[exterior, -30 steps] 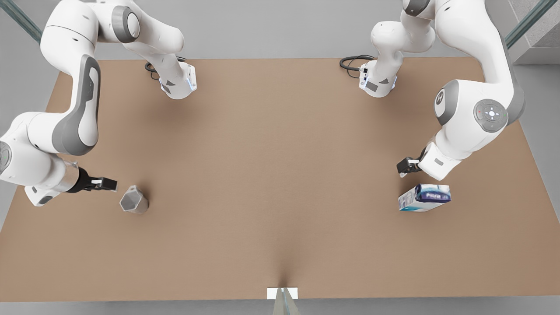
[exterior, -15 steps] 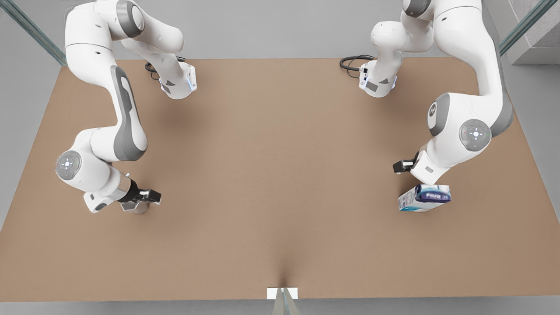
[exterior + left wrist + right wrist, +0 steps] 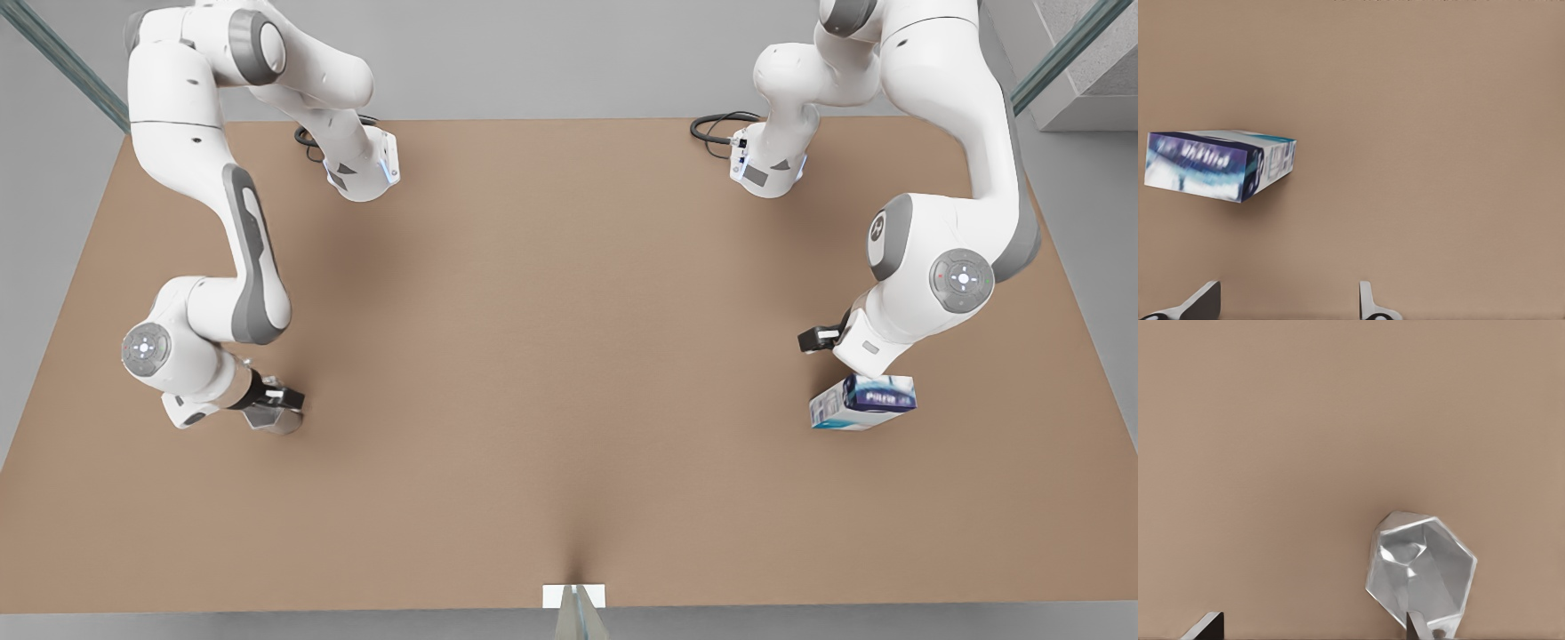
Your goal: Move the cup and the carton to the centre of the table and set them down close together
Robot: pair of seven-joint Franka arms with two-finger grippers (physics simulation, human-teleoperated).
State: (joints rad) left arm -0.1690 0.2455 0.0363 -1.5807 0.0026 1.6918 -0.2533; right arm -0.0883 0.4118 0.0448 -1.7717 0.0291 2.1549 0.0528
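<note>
Hovering at the front view's lower left, the right gripper (image 3: 277,402) has its fingers spread over the cup (image 3: 276,420) on the table (image 3: 569,356). At middle right, the left gripper (image 3: 813,339), fingers apart, sits just above the carton (image 3: 862,402).

The right gripper (image 3: 283,397) has swung in from the table's (image 3: 569,356) side edge to hang over the small silvery faceted cup (image 3: 276,418). The left gripper (image 3: 811,338) edged slightly sideways.
</note>
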